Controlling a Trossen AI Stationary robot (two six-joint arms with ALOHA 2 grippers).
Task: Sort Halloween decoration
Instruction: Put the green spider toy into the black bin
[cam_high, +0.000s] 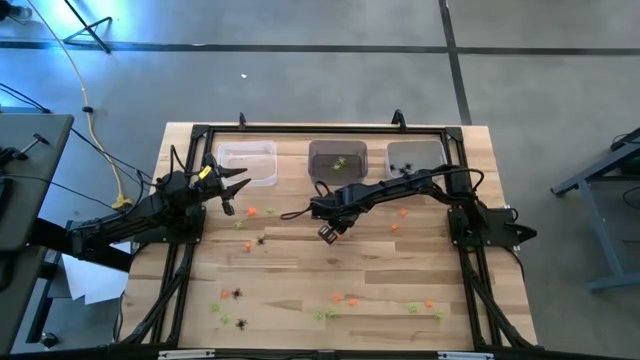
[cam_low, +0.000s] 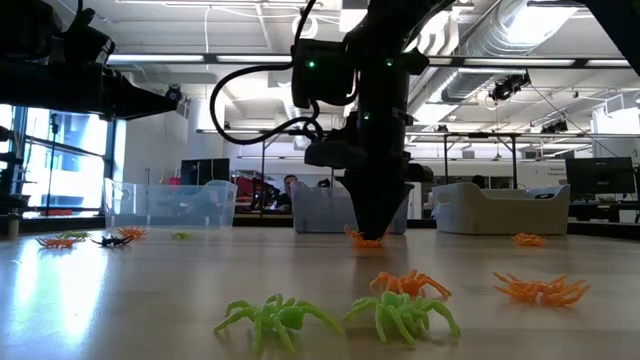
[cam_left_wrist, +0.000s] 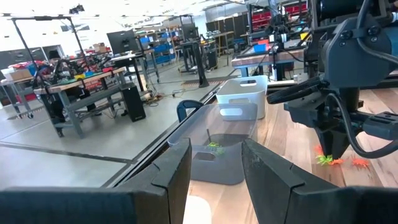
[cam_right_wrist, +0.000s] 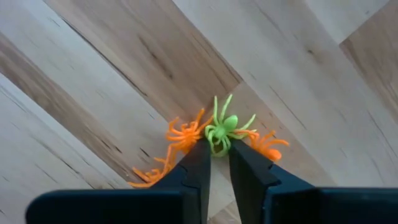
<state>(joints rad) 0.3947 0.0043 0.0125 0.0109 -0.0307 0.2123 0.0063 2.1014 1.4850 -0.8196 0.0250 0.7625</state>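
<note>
A pale butcher-block table (cam_high: 300, 270) sits on a grey concrete floor, with a big workshop of benches and shelving beyond it. Along the table's top edge in the overhead picture stand three small translucent bins: the left bin (cam_high: 247, 162), the middle bin (cam_high: 337, 159) with a lime-green trinket inside, and the right bin (cam_high: 414, 156).

The right gripper (cam_high: 329, 232) reaches in from the right of the frame to the table's centre, pointing straight down. From its wrist, the two dark fingers (cam_right_wrist: 198, 171) are nearly closed, pinching the rear of a green spider (cam_right_wrist: 222, 129) that lies on the wood among a cluster of orange spiders (cam_right_wrist: 185, 134); whether the grip is firm I cannot tell.

The left gripper (cam_high: 226, 187) hovers at upper left, just below the left bin, its fingers (cam_left_wrist: 177, 171) spread apart with nothing between them.

More spiders are scattered across the table: orange and black ones near the centre-left (cam_high: 262, 240), and green, orange and black ones along the bottom edge (cam_high: 325, 313).
</note>
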